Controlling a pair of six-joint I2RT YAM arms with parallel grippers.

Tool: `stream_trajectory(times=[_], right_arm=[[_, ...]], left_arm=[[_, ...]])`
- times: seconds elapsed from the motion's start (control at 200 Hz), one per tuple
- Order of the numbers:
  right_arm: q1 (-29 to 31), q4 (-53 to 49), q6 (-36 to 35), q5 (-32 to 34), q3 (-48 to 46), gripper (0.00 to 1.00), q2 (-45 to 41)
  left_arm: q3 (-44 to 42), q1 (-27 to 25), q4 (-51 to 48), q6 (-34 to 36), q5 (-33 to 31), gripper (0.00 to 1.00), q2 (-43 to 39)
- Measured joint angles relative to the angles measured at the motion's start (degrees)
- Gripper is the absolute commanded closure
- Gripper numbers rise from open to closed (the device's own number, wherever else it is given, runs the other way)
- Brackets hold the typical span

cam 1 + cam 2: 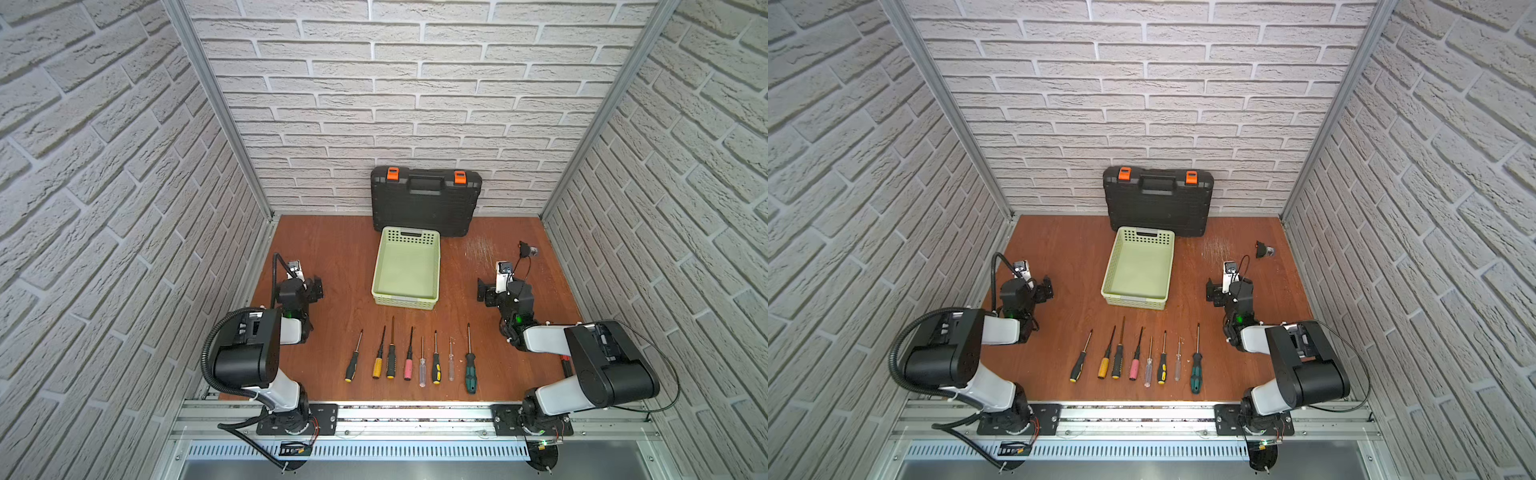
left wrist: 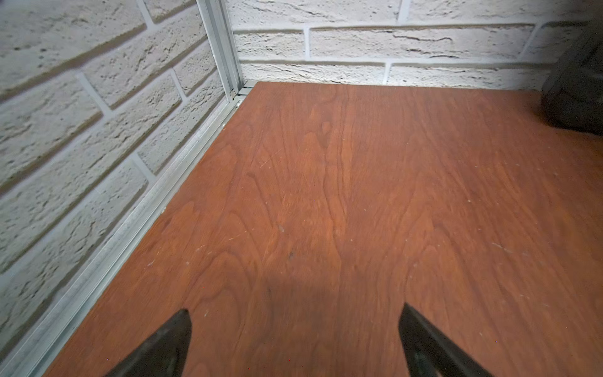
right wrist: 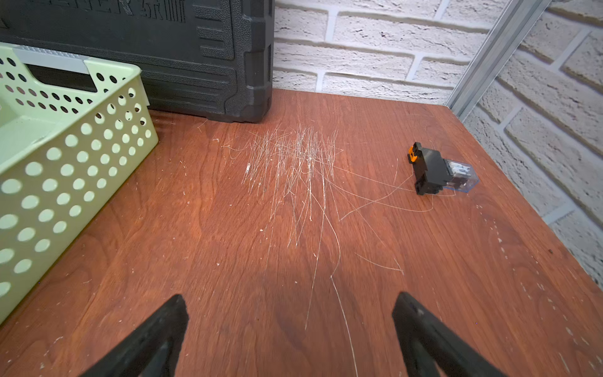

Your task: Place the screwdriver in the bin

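Observation:
Several screwdrivers lie side by side near the table's front edge in both top views, from a black-and-yellow one (image 1: pixel 353 359) on the left to a green-handled one (image 1: pixel 470 368) on the right, with a pink-handled one (image 1: pixel 1135 365) between. The pale green bin (image 1: pixel 405 270) (image 1: pixel 1138 270) stands behind the row, and nothing is in it. My left gripper (image 1: pixel 316 287) (image 2: pixel 295 313) hovers open left of the bin over bare wood. Right of the bin, my right gripper (image 1: pixel 482 290) (image 3: pixel 290 302) is open too, with the bin's perforated wall (image 3: pixel 65 169) beside it.
A black toolcase (image 1: pixel 424 203) (image 3: pixel 163 49) with orange latches leans on the back wall behind the bin. A small black part with a clear cap (image 1: pixel 527 249) (image 3: pixel 437 171) lies at the back right. Brick walls enclose three sides of the table. Scratches mark the wood (image 3: pixel 293 169).

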Motion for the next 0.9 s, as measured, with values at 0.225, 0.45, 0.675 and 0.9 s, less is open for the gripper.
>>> stream_trajectory(times=[0.225,0.45,0.675,0.9], right_arm=[[0.0,0.0,0.0,0.0,0.0,0.01,0.0],[0.0,-0.3,0.0,0.0,0.0,0.01,0.0],[0.0,-0.3,0.0,0.0,0.0,0.01,0.0],[0.0,-0.3,0.0,0.0,0.0,0.01,0.0]], left_arm=[[0.0,0.0,0.0,0.0,0.0,0.02,0.0],[0.0,0.0,0.0,0.0,0.0,0.02,0.0],[0.0,0.0,0.0,0.0,0.1,0.02,0.0],[0.0,0.1,0.0,0.0,0.2,0.02,0.0]])
